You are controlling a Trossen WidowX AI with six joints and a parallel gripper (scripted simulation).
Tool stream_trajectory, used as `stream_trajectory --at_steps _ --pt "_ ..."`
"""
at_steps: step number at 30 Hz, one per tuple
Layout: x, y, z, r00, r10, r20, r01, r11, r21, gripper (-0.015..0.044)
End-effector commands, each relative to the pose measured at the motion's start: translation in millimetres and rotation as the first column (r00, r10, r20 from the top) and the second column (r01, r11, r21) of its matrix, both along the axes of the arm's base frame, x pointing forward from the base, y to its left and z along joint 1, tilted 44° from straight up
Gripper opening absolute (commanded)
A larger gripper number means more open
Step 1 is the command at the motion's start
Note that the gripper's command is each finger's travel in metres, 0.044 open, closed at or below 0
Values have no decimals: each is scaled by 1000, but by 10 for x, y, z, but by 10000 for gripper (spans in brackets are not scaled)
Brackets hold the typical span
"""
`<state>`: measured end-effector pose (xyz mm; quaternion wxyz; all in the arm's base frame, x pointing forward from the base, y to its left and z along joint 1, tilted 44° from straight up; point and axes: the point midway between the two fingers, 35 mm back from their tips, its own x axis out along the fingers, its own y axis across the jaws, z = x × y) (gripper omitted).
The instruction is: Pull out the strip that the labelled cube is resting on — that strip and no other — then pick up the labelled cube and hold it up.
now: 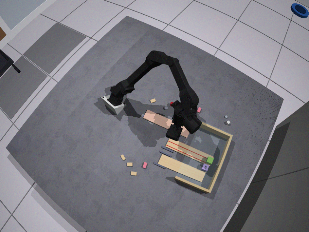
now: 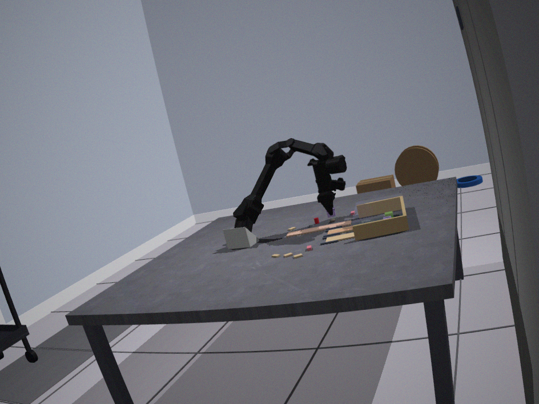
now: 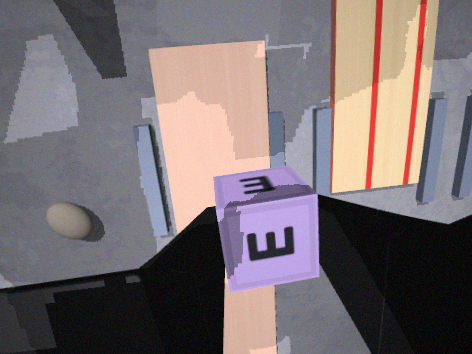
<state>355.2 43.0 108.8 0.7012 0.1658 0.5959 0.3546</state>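
A lilac cube (image 2: 333, 213) (image 3: 275, 250) marked E is clamped between the fingers of my gripper (image 2: 329, 211) (image 3: 258, 211), above the table. In the top view the arm hides it. The plain pinkish strip (image 1: 157, 119) (image 3: 192, 145) lies below, pulled out of the open-fronted box (image 1: 221, 163) (image 2: 378, 229), with nothing seen resting on it. The strip with two red lines (image 1: 187, 150) (image 3: 350, 145) and a plain pale strip (image 1: 182, 167) reach into the box. A green cube (image 1: 210, 160) (image 2: 388, 213) sits at the striped strip's far end. A second lilac E cube (image 1: 205, 166) is beside it.
Blue-grey guide rails (image 1: 165, 153) (image 3: 151, 180) flank the strips. A red cylinder (image 1: 172, 103) (image 2: 316, 221), a grey cylinder (image 1: 166, 107) and a beige pebble (image 3: 69, 220) lie near the pinkish strip. Several small tan blocks and a pink block (image 1: 144, 164) (image 2: 309, 247) lie in front of the box.
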Motion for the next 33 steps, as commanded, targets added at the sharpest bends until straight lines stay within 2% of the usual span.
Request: stream_trajectory --at_steps 1,18,33 --pt "-80 -12 4 1000 10 -1 -10 1000 -3 0" --pt "-656 -131 -140 1000 10 -5 -10 1000 -4 0" --pt "-672 -382 115 1000 10 -6 -10 1000 -5 0"
